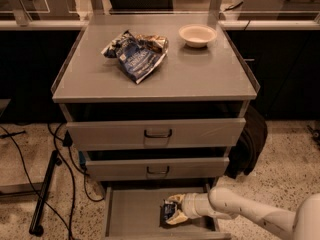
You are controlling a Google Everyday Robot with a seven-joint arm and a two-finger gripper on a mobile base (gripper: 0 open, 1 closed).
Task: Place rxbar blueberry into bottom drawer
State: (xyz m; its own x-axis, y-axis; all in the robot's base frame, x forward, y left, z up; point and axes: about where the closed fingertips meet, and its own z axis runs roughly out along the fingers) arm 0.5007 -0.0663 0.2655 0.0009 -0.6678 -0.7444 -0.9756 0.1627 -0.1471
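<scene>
1 step remains — the pale 2-finger gripper (pixel 172 210), inside the shallow grey metal bottom drawer (pixel 130 216), clasps the small dark-blue rxbar blueberry (pixel 165 212); next, let go.

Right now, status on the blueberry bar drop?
Arm's tool down inside open bottom drawer, right side. rxbar blueberry at the tool, in the drawer. chip bag and bowl up top, not in the way.

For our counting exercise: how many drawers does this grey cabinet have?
3: the top drawer, the middle drawer below it, and the pulled-out bottom drawer, where the claw is at the rxbar blueberry. None looks hidden.
</scene>
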